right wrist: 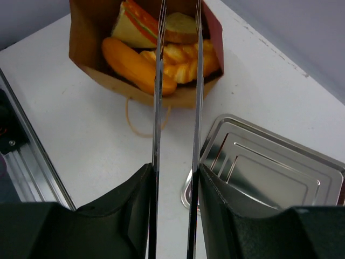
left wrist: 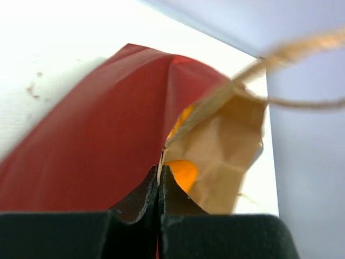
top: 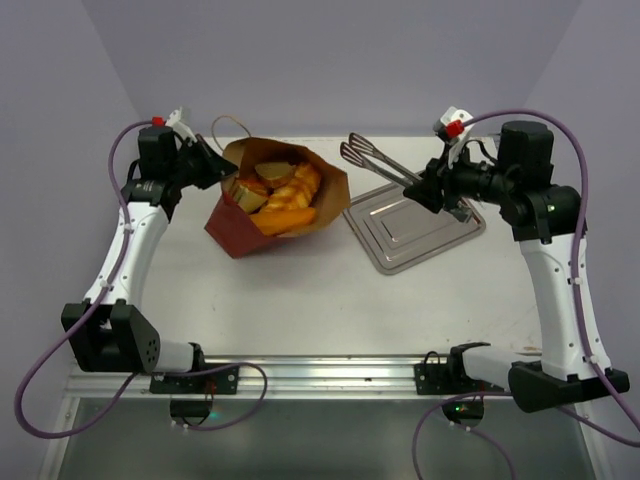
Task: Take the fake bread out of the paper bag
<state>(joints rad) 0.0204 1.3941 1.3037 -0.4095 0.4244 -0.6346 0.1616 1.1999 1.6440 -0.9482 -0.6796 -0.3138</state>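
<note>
The left gripper (left wrist: pixel 159 186) has its fingers (left wrist: pixel 141 197) pressed together on the near-left rim of the paper bag (top: pixel 240 228), pinching the paper edge. The right gripper (right wrist: pixel 175 178) stands partly spread, its fingers (right wrist: pixel 135 189) clamping the two arms of the metal tongs (top: pixel 372 157), which reach left toward the bag. The bag sits left of centre on the table (top: pixel 300 290), beside the steel tray (top: pixel 420 238), with its mouth open. Inside lies the fake bread (top: pixel 282 195): a triangular sandwich (right wrist: pixel 132 27), an orange roll (right wrist: pixel 135 65) and a braided loaf (right wrist: pixel 186 62).
</note>
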